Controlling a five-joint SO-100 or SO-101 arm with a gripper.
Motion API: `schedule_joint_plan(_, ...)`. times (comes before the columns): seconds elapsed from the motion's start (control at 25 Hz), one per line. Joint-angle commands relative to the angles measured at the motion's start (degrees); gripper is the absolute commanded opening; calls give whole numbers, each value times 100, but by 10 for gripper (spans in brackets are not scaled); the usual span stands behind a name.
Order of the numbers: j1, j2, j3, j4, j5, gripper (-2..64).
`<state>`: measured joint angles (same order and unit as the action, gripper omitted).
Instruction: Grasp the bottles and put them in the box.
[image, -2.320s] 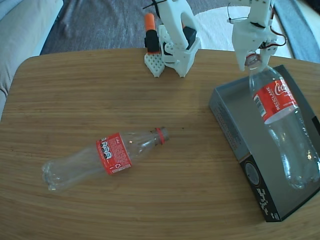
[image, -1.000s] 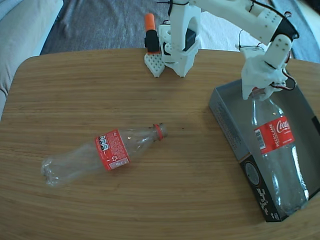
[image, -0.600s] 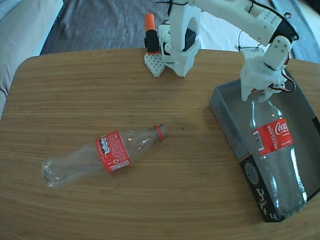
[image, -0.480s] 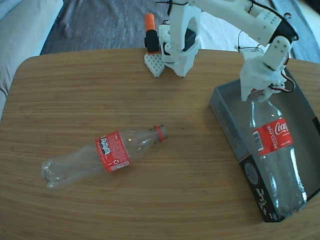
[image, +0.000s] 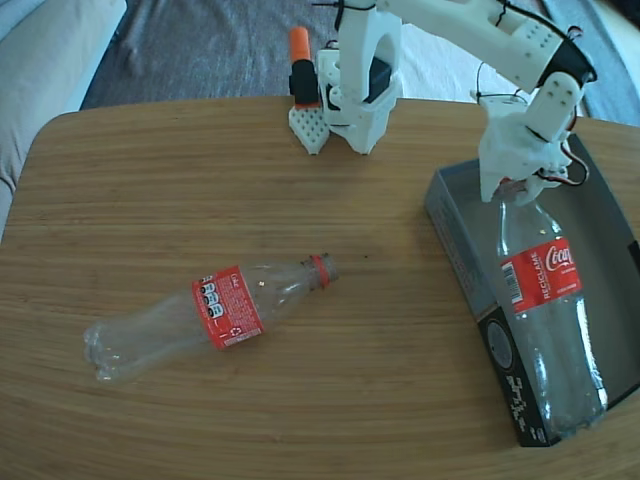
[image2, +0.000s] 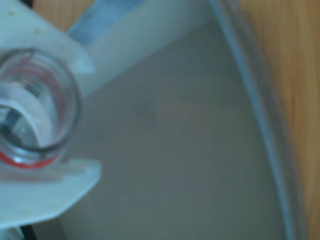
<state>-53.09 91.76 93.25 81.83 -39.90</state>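
White plastic two-finger pincer clamped on the open neck of a clear plastic Coca-Cola bottle with red wrap label and red neck ring, one white finger below the mouth and the other above it in the wrist view, the uncapped mouth held between them. Extends away from the pincer toward the near edge of the fixed view, body lying along the shallow rectangular cardboard box with grey inside and dark outer sides bearing white print and a round mark; base close to the box's near end wall, neck raised at the pincer. Grey box floor beneath and beside the pincer in the wrist view, blurred.

Well apart from the pincer, to its left in the fixed view: second clear plastic Coca-Cola bottle with red label and red neck ring, flat on its side on the rounded light wooden table, outside the box, neck pointing toward the box.

Behind the pincer, at the table's far edge: white arm base with an orange-topped part.
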Motion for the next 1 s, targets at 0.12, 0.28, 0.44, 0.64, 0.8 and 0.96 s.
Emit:
schedule_joint_plan(0.12, 114, 352, -88, -229, 545, 347)
schedule_joint_plan(0.28, 114, 475, -53, -264, 545, 347)
schedule_joint_plan(0.44, 114, 536, -53, -255, 606, 347)
schedule_joint_plan(0.64, 483, 562, -211, -193, 615, 347)
schedule_joint_plan(0.8, 1002, 580, -703, 18, 606, 347)
schedule_joint_plan(0.96, 1740, 580, -1169, 642, 606, 347)
